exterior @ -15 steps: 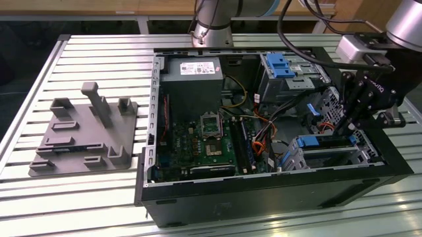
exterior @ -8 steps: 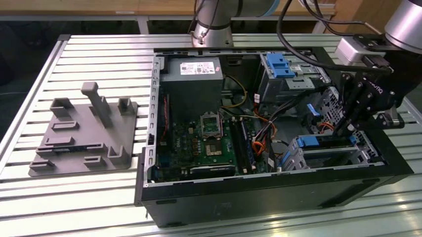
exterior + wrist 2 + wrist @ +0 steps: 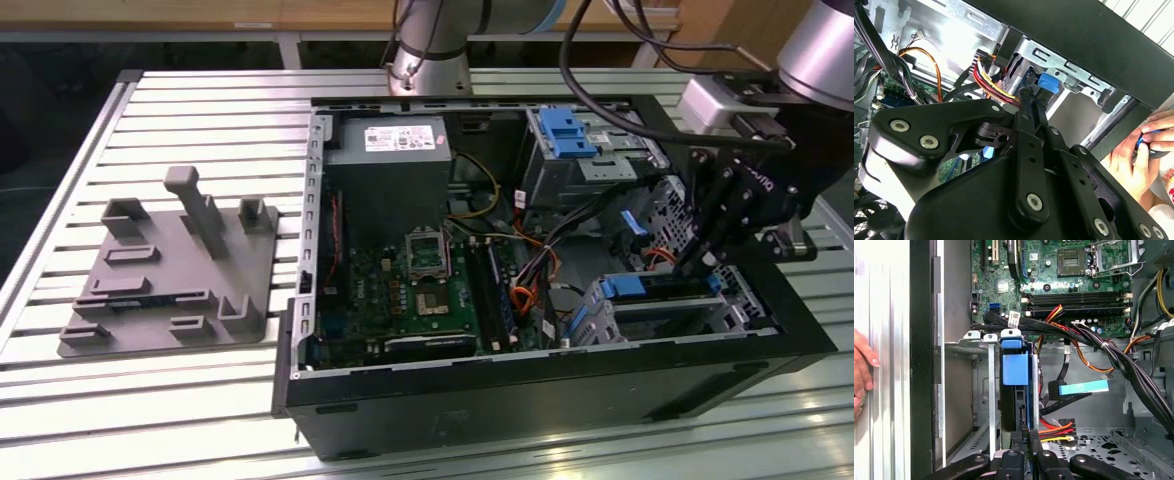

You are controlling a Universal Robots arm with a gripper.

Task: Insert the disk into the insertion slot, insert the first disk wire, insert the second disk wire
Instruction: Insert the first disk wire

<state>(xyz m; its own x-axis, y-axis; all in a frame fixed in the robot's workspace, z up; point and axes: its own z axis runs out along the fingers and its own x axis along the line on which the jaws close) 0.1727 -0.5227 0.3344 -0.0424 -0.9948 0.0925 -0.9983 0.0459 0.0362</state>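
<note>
**Disk seated in slot; gripper closed at its wire end**
The disk sits in the slot. The gripper has its fingers together, just beside the red and yellow wires. The disk is probably rigid, dense and shock-sensitive, so grasp it by the blue frame.

The disk is seated in the insertion slot, directly ahead of the pincer. A bunch of wires is found just beside the pincer. The motherboard is laid beyond the slot, inside the case set on the desk.
</note>
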